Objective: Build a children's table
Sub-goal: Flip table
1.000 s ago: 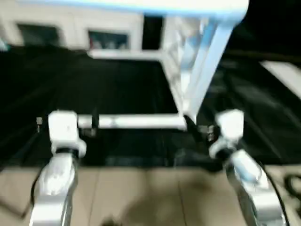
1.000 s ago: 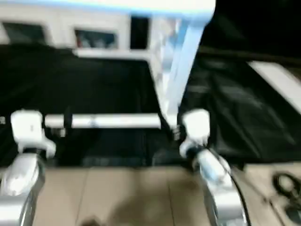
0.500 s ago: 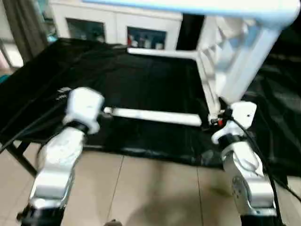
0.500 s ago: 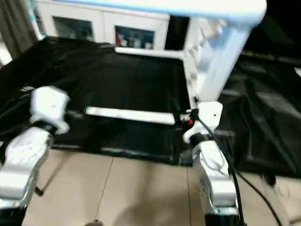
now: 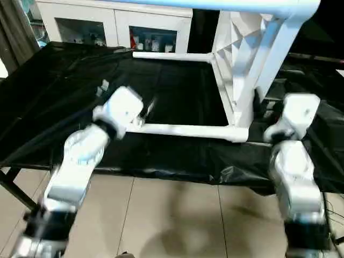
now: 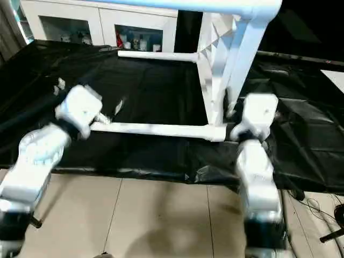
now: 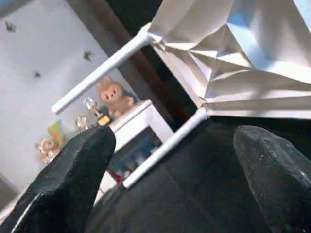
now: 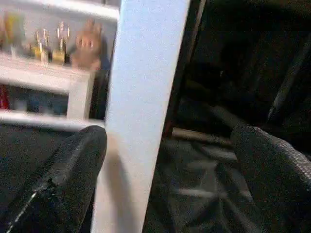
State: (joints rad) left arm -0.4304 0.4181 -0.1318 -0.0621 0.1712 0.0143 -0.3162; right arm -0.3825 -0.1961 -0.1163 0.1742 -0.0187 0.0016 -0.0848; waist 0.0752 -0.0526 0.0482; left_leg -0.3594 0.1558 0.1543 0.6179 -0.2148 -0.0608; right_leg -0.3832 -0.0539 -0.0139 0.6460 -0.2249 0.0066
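The children's table lies on its side on the black-draped work table (image 5: 59,91). Its tabletop (image 5: 239,48) stands on edge, ribbed underside facing left. One leg (image 5: 185,130) lies along the cloth, another (image 5: 172,56) points left further back, and a third (image 5: 226,4) runs across the top. My left gripper (image 7: 175,141) is open and empty, hovering by the near leg's free end and looking at the ribs (image 7: 233,53). My right gripper (image 8: 167,141) is open just right of the tabletop. A white part of the table (image 8: 141,92) stands between its fingers, close to one finger (image 8: 73,165).
A white cabinet (image 5: 107,24) with glass doors stands behind the work table. The table's front edge (image 5: 177,174) drops to tiled floor (image 5: 161,215). Cables (image 6: 322,207) lie on the floor at the right.
The camera has shifted and tilted. My right gripper's fingers have spread apart beside the tabletop's lower corner. The left arm has swung in over the near leg's free end, still open.
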